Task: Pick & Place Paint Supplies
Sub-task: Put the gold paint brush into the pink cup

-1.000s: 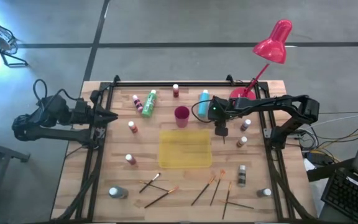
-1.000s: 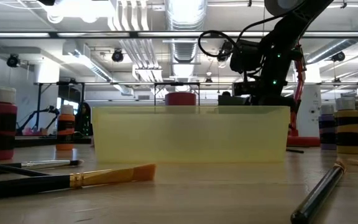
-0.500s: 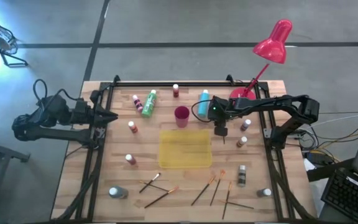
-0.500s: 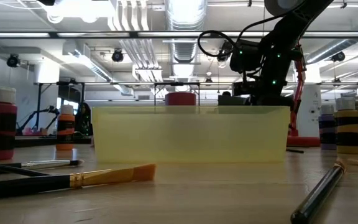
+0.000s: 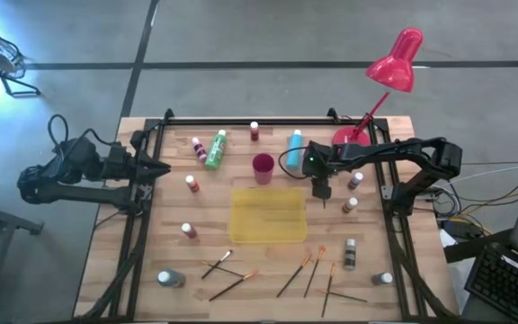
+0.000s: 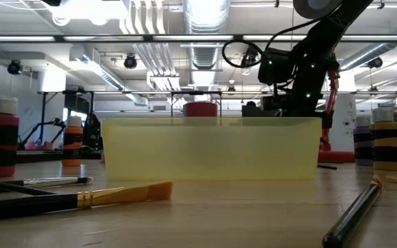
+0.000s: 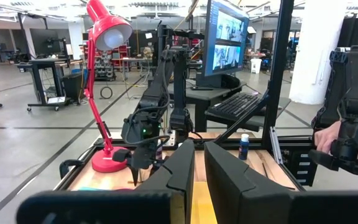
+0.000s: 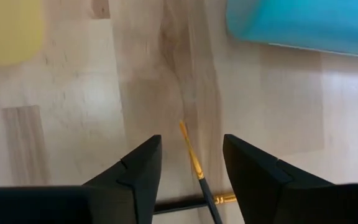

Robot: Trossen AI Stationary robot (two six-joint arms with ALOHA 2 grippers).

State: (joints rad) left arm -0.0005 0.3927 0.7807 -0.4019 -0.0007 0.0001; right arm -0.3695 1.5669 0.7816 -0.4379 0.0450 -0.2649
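The right claw (image 5: pixel 322 191) hung just off the yellow tray's (image 5: pixel 267 215) right edge, pointing down at the surface (image 5: pixel 214 193). Its two dark, wedge-shaped fingers (image 8: pixel 135 171) stood apart with nothing between them; in the wrist view only pale wood grain showed in the gap, along with the thin gold ferrule and dark handle of a brush (image 8: pixel 197 167) lying flat below. A light blue bottle (image 5: pixel 295 148) lay on its side just behind the claw, toward the far edge, free of the fingers.

The tray was a deep, translucent yellow plastic box near the middle of the surface. Behind it stood a small round magenta cup (image 5: pixel 263 167). A green bottle (image 5: pixel 216 149) lay tipped over toward the far left, with a small pink-labelled bottle (image 5: pixel 199 147) beside it. Small white-capped bottles stood scattered around; I counted about eight more, all but one upright. Along the near edge lay about six thin brushes (image 5: pixel 232 286) with dark handles and orange tips, loosely fanned. A red metal lamp (image 5: pixel 396 63) with a cone shade stood at the far right corner.

The left claw (image 5: pixel 162 168) waited at the left edge, fingers (image 7: pixel 185 168) nearly together with a narrow slit between them and holding nothing.
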